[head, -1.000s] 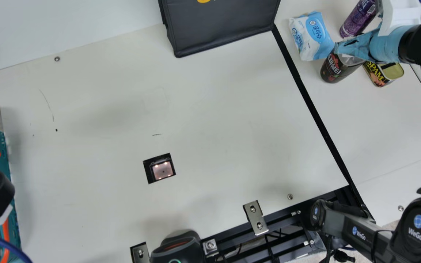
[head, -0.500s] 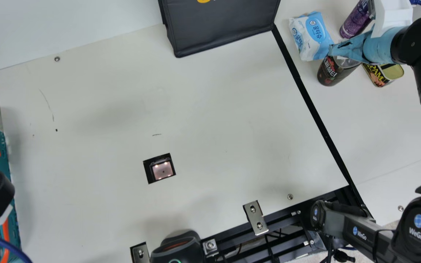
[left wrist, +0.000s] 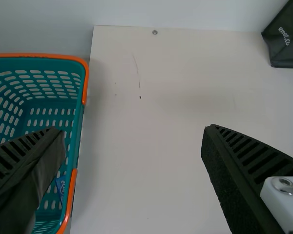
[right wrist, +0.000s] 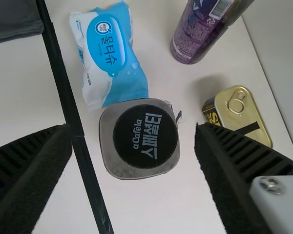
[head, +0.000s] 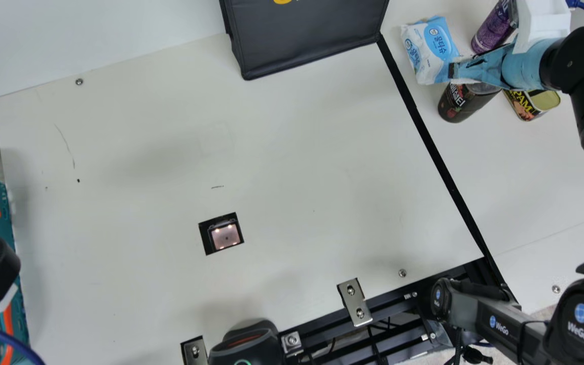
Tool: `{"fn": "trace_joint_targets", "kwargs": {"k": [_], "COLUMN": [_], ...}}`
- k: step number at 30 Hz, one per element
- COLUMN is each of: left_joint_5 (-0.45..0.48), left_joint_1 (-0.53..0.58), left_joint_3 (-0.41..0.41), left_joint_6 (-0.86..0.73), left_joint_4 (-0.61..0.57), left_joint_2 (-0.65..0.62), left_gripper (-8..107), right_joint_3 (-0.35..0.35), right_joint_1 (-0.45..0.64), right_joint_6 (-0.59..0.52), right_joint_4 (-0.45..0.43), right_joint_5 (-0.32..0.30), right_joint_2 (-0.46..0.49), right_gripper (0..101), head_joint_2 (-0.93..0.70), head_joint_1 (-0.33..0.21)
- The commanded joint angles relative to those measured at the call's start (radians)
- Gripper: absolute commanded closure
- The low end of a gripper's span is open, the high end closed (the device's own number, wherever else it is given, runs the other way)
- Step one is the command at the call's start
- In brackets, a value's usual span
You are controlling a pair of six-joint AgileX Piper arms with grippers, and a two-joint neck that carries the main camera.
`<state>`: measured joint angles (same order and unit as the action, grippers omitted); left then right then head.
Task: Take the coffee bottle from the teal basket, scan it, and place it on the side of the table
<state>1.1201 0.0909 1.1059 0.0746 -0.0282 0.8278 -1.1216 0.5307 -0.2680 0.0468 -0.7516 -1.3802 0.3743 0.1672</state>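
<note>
closing the right jaws looks due: the right gripper [right wrist: 133, 129], jaws wide and empty, straddles the upright coffee bottle [right wrist: 145, 139]; the left gripper [left wrist: 133, 130], likewise open and empty, is well apart from it.

You read "aCaféla" on the coffee bottle [right wrist: 145, 137], "물티슈" on the wipes pack [right wrist: 110, 53] beside it, "WeGo" on an arm [head: 474, 314] well apart.
</note>
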Motion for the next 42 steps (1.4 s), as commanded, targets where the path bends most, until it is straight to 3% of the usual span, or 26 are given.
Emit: {"fn": "trace_joint_targets", "kwargs": {"k": [1, 12, 26, 27, 33, 42], "left_joint_5": [0.000, 0.000, 0.000, 0.000, 0.093, 0.091], "left_joint_1": [0.000, 0.000, 0.000, 0.000, -0.063, -0.061], "left_joint_3": [0.000, 0.000, 0.000, 0.000, 0.097, 0.097], "left_joint_6": [0.000, 0.000, 0.000, 0.000, -0.075, -0.075], "left_joint_4": [0.000, 0.000, 0.000, 0.000, 0.002, 0.003], "left_joint_2": [0.000, 0.000, 0.000, 0.000, -0.072, -0.073], "left_gripper": [9, 9, 9, 9, 9, 9], "right_joint_3": [-0.010, -0.087, -0.157, -0.155, -0.141, -0.118], "right_joint_1": [-0.012, -0.157, -0.493, -0.429, -0.477, -0.510], "right_joint_6": [0.012, 0.147, 0.412, 0.368, 0.358, 0.312], "right_joint_4": [-0.010, -0.149, -0.366, -0.333, -0.277, -0.167], "right_joint_5": [-0.009, -0.081, -0.204, -0.195, -0.266, -0.366], "right_joint_2": [0.010, 0.098, 0.224, 0.214, 0.328, 0.485], "right_gripper": [6, 6, 6, 6, 6, 6], "head_joint_2": [0.002, 0.002, 0.002, 0.002, -0.138, -0.347], "head_joint_1": [-0.029, -0.029, -0.029, -0.029, -0.029, -0.029]}}
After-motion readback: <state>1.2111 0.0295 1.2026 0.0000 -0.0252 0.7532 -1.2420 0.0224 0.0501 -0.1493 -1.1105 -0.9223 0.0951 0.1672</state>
